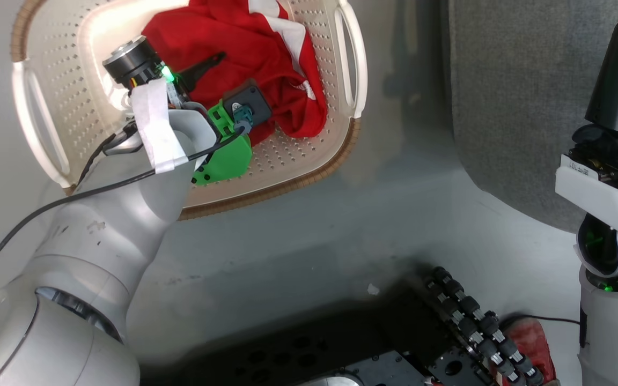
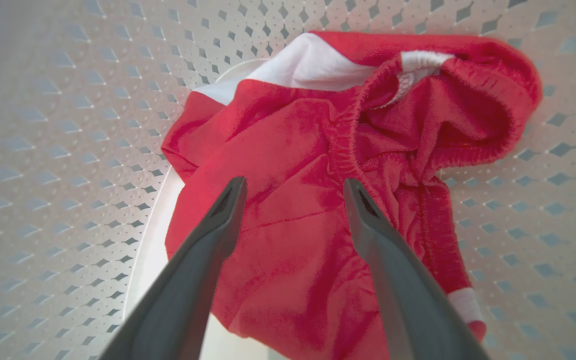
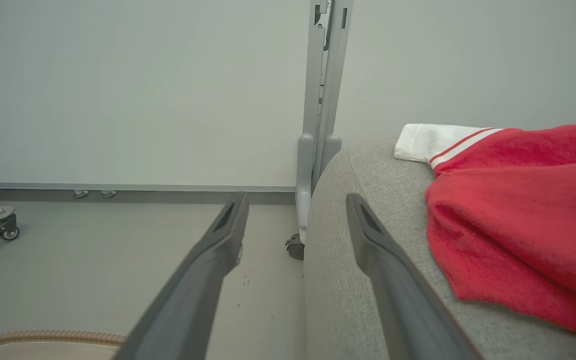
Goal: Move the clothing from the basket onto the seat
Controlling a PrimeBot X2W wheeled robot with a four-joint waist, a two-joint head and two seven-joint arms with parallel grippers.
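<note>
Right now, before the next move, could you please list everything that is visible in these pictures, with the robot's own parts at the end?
Garment in basket: one, bright red with white panels, crumpled inside the basket.
Garment on seat: one, red with a white striped cuff, lying on top of the seat.
Basket: one, off-white perforated with a brown rim, on the floor.
Seat: one, grey fabric, to the right of the basket.
Stand: one, grey, on castors, beside the seat by the wall.
Floor: grey, under everything.
Left arm: one, pale grey, reaching into the basket.
Left gripper: one, dark fingers, open over the garment in the basket.
Right gripper: one, dark fingers, open, empty, at the seat's edge.
</note>
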